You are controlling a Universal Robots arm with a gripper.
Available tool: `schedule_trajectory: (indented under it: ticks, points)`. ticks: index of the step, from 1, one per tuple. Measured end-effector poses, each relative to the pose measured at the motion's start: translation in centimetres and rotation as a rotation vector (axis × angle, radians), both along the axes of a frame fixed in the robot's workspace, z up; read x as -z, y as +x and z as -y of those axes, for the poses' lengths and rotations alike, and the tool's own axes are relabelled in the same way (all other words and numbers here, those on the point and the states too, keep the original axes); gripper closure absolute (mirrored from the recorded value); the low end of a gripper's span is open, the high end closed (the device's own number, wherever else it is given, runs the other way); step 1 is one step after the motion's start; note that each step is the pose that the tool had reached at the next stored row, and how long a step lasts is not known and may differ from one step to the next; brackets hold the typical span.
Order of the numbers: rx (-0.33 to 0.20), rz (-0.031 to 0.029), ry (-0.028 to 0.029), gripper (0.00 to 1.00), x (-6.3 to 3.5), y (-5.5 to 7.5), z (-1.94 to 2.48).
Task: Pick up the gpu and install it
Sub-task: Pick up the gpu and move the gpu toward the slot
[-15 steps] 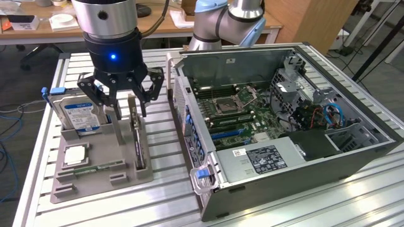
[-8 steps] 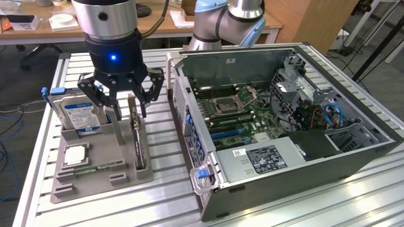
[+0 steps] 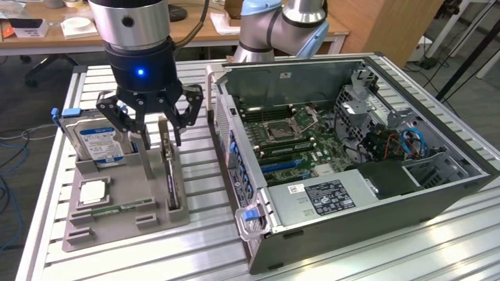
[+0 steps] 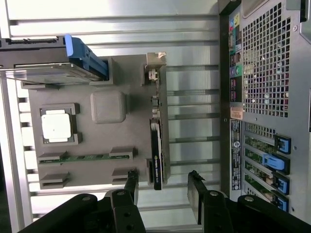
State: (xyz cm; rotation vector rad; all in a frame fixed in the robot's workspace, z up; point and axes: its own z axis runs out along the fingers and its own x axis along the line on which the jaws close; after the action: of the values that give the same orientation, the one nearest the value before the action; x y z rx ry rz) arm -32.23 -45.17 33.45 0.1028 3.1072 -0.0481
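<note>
Wrist view: the hand (image 4: 163,187) is spread, its fingers (image 4: 131,182) straddling the gpu (image 4: 156,155) without touching it. The card stands on edge in the grey holder (image 4: 97,141) just below the hand, with its long axis square to the fingers' closing line. The open computer case (image 4: 272,58) sits to the right of it on the slatted metal table.

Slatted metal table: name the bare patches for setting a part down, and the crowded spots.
Free: the slatted metal table at its near corner beside the open grey computer case; the strip nearer the camera than the grey parts tray; the strip behind that tray. Crowded: the narrow gap between tray and case, with the black hand over the thin black gpu.
</note>
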Motion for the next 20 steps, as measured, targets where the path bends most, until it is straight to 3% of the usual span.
schedule_trajectory:
  ticks: [20]
  points:
    - [0.000, 0.0000, -0.0026, 0.47, 0.55, 0.00, 0.00]
